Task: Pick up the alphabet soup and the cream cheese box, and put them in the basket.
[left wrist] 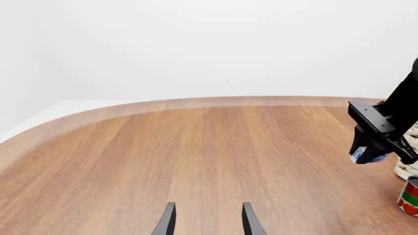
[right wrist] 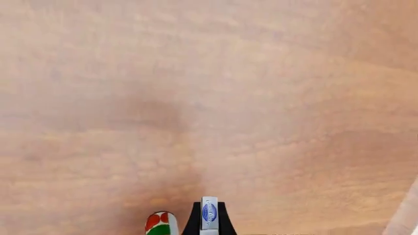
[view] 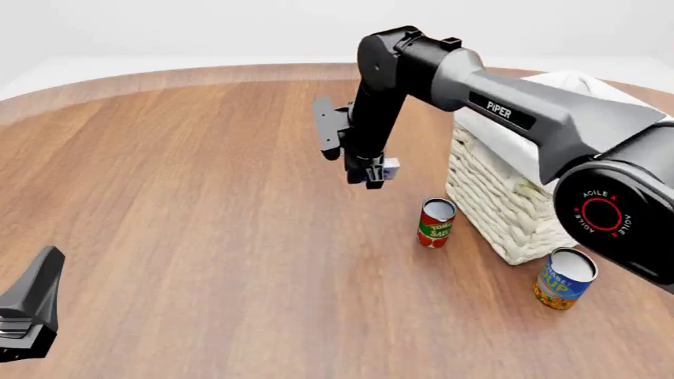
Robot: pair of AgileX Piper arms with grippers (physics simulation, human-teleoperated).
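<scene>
My right gripper [view: 376,175] hangs above the table left of the basket [view: 495,197], shut on the cream cheese box [view: 386,169], a small white and blue box. The right wrist view shows the box [right wrist: 209,214] edge-on between the fingers, high over bare wood. In the left wrist view the same gripper [left wrist: 371,152] holds the box [left wrist: 363,155] clear of the table. The alphabet soup [view: 563,278], a blue and yellow-orange can, stands upright near the basket's front corner. My left gripper [left wrist: 207,223] is open over empty table at the near left, with nothing between its fingers.
A smaller red and green can [view: 435,223] stands upright just left of the basket, below the held box. It also shows in the left wrist view as the red and green can [left wrist: 409,197]. The rectangular wooden table [view: 189,205] stretches wide to the left.
</scene>
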